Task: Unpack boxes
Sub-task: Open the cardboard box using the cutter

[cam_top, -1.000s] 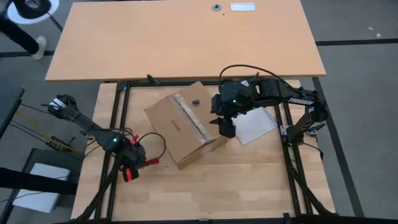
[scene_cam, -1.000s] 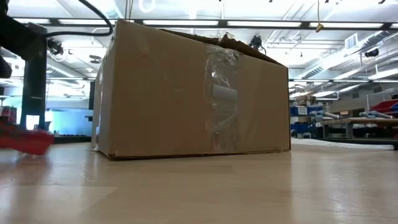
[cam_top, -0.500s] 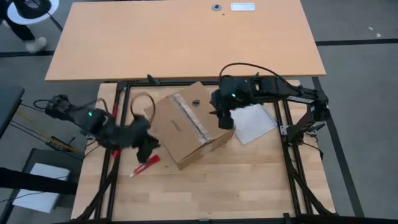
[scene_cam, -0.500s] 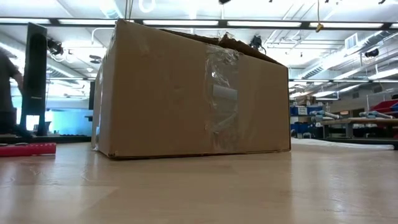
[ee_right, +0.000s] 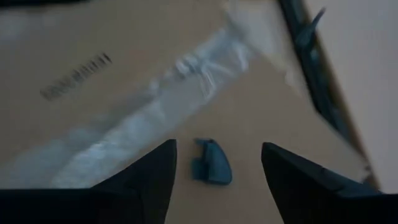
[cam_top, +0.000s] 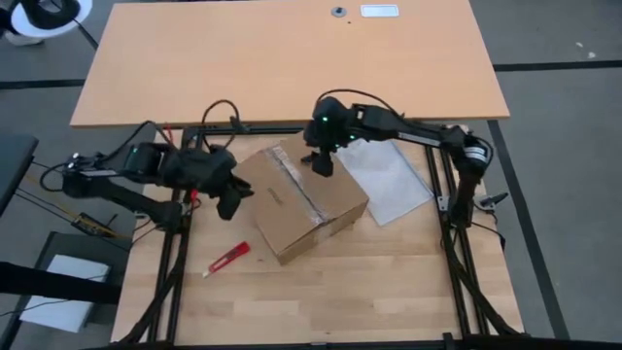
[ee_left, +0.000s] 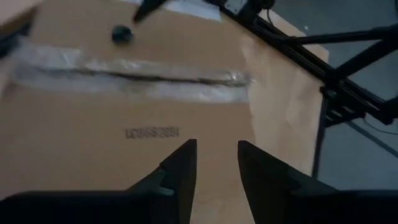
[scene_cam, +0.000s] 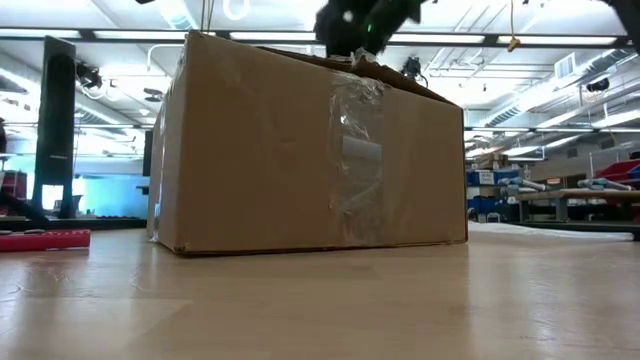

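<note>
The cardboard carton [cam_top: 301,202] sits closed mid-table, its taped seam [ee_left: 124,68] running across the top. A small dark object [ee_right: 211,163] lies on the lid (what it is cannot be told). The right gripper [cam_top: 322,163] hangs over the carton's far end, fingers apart. The left gripper [cam_top: 233,199] is beside its left edge, fingers slightly apart. A red cutter [cam_top: 225,259] lies on the table [cam_top: 389,282] nearby

The only marking present is a single line of dark printed characters on the top face of the plain brown corrugated cardboard carton [ee_left: 124,93], beside the clear tape strip [ee_left: 130,68] over the flap seam. It appears in both wrist views (characters too blurred to read reliably). No other text is legible.
</note>
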Controlling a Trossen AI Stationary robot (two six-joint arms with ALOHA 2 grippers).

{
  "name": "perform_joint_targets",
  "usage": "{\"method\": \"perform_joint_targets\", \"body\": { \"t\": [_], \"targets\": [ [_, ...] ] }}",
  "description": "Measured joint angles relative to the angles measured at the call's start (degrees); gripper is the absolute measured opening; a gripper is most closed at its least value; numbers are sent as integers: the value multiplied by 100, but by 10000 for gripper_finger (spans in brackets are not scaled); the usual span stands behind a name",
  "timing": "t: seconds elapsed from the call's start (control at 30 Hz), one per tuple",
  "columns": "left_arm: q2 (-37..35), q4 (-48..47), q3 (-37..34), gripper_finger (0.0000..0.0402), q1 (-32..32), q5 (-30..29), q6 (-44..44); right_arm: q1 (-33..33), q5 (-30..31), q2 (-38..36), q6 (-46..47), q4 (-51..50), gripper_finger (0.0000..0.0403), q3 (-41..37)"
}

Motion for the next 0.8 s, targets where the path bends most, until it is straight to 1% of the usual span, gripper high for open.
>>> {"method": "perform_joint_targets", "body": {
  "t": [0.13, 0.23, 0.5, 0.6, 0.7, 0.8],
  "targets": [
    [-66, 4, 2, 129, 228, 31, 272, -158, -392, 222, 25, -128, 239, 0],
    [-80, -1, 2, 129, 318, 33, 407, -186, -413, 313, -9, -63, 226, 4],
    [-73, -21, 2, 129, 374, 50, 788, -55, -420, 623, -321, -143, 173, 9],
    [-71, -35, 2, 129, 375, 23, 843, -34, -319, 685, -338, -157, 148, 22],
    [-71, -40, 2, 129, 377, 9, 860, -19, -282, 677, -298, -155, 110, 24],
    [-69, -24, 2, 129, 377, -13, 880, 2, -135, 512, -280, -233, 71, 7]
  ]
}}
